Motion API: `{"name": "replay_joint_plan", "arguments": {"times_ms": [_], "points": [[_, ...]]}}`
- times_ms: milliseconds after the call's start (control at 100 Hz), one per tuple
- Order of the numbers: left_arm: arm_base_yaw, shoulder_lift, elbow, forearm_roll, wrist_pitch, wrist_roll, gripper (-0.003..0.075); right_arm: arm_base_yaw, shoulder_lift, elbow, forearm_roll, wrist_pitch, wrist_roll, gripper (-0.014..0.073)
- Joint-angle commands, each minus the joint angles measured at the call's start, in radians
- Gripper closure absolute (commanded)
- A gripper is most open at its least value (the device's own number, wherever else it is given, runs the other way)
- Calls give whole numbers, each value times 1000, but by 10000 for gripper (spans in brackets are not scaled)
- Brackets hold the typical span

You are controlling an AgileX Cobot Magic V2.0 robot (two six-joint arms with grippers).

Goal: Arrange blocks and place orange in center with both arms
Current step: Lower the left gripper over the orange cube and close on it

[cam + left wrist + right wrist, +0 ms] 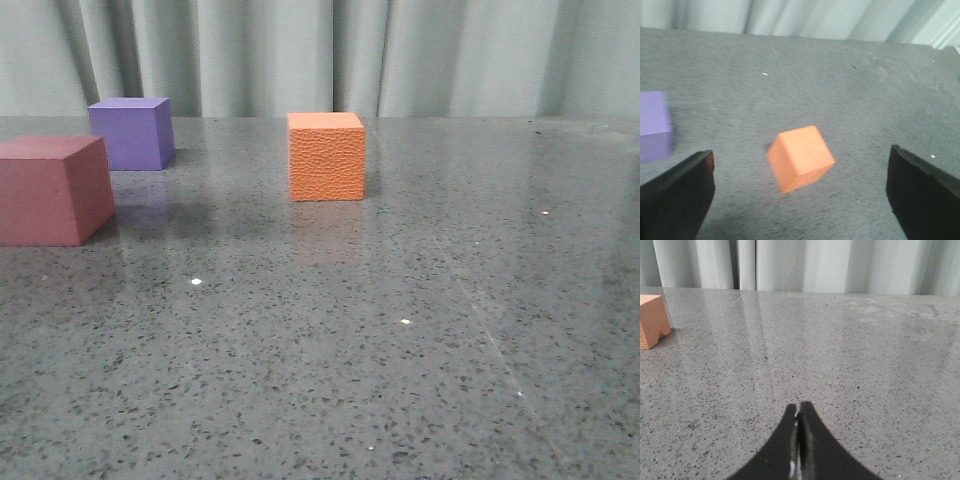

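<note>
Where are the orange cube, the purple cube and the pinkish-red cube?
Orange pebbled foam cube [326, 160], front view, on its front face.
Purple foam cube [128, 138], front view, front face.
Pinkish-red foam cube [45, 200], front view, front face.

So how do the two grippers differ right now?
The left gripper is open, fingers spread wide with the orange cube ahead between them; the right gripper is shut, with bare table ahead. Both hold nothing.

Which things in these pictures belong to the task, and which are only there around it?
Belonging to the task:
orange cube
purple cube
pinkish-red cube
left gripper, open
right gripper, shut, empty

Only surroundings:
speckled table
curtain
</note>
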Motion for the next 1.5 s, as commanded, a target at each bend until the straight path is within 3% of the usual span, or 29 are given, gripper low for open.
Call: {"name": "replay_joint_plan", "arguments": {"times_ms": [0, 180, 500, 840, 1490], "points": [[-65, 73, -96, 78, -87, -136, 59, -6, -23, -14, 0, -85, -14, 661], [-144, 278, -289, 293, -16, -358, 59, -6, -23, -14, 0, -85, -14, 661], [-261, 538, -611, 797, 302, -766, 59, -6, -23, -14, 0, -85, -14, 661], [-294, 566, -639, 829, 241, -768, 59, -6, -23, -14, 0, -85, -14, 661], [-299, 666, -639, 841, 340, -880, 59, -6, -23, -14, 0, -85, -14, 661]]}}
